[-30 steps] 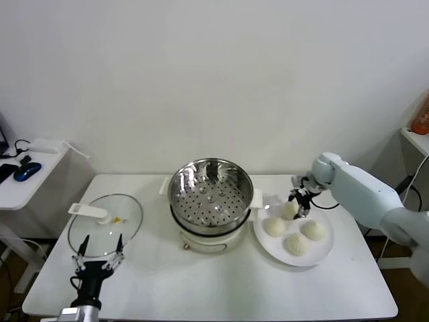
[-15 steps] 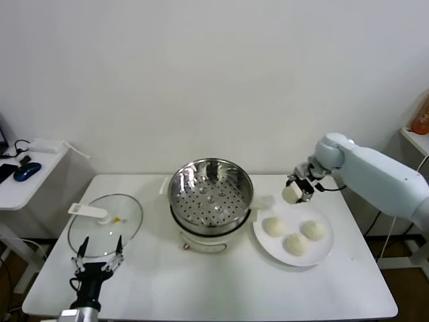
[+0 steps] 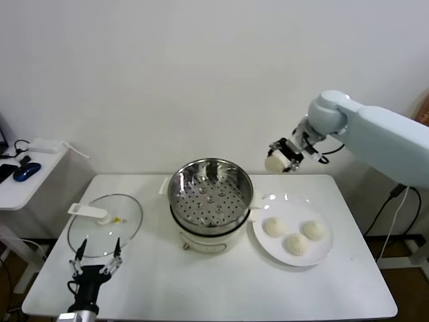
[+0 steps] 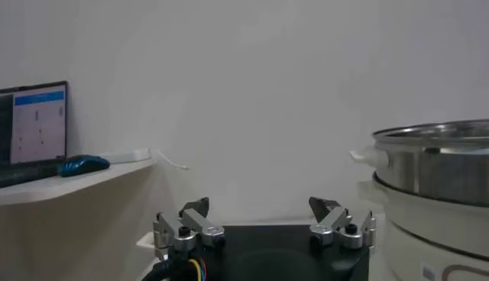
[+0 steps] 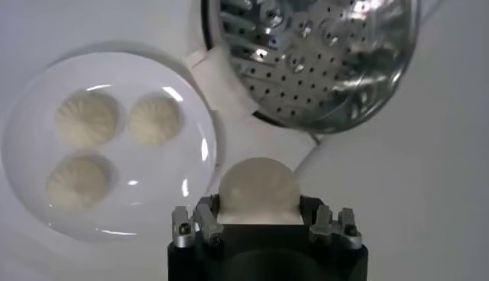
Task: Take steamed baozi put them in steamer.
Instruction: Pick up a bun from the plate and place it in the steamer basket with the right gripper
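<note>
My right gripper (image 3: 278, 158) is shut on a round cream-white baozi (image 3: 273, 162), holding it in the air to the right of the steamer (image 3: 210, 190) and above its rim. In the right wrist view the held baozi (image 5: 257, 188) fills the gap between the jaws of my right gripper (image 5: 259, 215), with the steamer's perforated floor (image 5: 321, 53) beyond it at the top of the frame. Three more baozi (image 3: 295, 234) lie on the white plate (image 3: 320, 255). My left gripper (image 3: 96, 257) stands open and idle at the table's front left, seen also in the left wrist view as my left gripper (image 4: 263, 219).
A round glass lid (image 3: 105, 224) with a white handle lies left of the steamer. A side shelf (image 3: 20, 176) with a blue mouse stands at the far left. A bottle shows at the right edge on another shelf.
My right gripper has lifted one baozi off the plate and carried it up and leftward toward the steamer. The left arm has not moved.
</note>
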`<action>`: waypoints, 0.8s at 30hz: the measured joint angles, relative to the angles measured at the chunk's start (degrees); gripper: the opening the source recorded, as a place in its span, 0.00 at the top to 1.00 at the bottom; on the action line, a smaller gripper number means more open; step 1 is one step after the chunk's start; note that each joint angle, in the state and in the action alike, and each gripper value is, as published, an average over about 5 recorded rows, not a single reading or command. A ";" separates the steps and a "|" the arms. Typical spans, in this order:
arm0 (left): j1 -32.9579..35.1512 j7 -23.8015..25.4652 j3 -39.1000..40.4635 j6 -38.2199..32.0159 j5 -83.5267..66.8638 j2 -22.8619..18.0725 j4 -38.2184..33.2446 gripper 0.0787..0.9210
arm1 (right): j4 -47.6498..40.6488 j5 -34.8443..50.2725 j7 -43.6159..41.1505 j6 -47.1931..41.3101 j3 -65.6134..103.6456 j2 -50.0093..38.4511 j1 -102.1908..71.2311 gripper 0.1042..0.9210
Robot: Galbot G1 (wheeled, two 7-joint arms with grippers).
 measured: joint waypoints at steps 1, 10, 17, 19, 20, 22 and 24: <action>0.01 0.00 -0.02 0.04 0.03 -0.03 -0.12 0.12 | -0.08 -0.08 -0.01 0.32 -0.17 0.99 0.37 0.30; 0.07 -0.04 -0.68 0.19 0.47 0.03 -1.11 0.12 | -3.46 -4.83 0.19 4.53 0.05 11.08 -0.47 0.30; 0.10 -0.11 -1.00 0.32 0.37 0.36 -1.36 0.12 | -8.31 -11.86 0.72 9.15 1.65 18.28 -4.17 0.30; 0.18 -0.17 -1.03 0.26 0.34 0.44 -1.31 0.12 | -9.78 -14.40 0.88 10.59 2.32 20.05 -5.36 0.30; 0.23 -0.21 -1.05 0.22 0.31 0.48 -1.25 0.12 | -10.47 -15.67 0.97 11.29 2.66 20.84 -5.96 0.30; 0.34 -0.36 -1.11 0.16 0.20 0.56 -1.10 0.12 | -11.73 -18.27 1.13 12.69 3.32 22.29 -7.19 0.30; 0.42 -0.53 -1.17 0.18 0.04 0.62 -0.99 0.12 | -12.73 -20.70 1.24 13.92 3.86 23.39 -8.32 0.30</action>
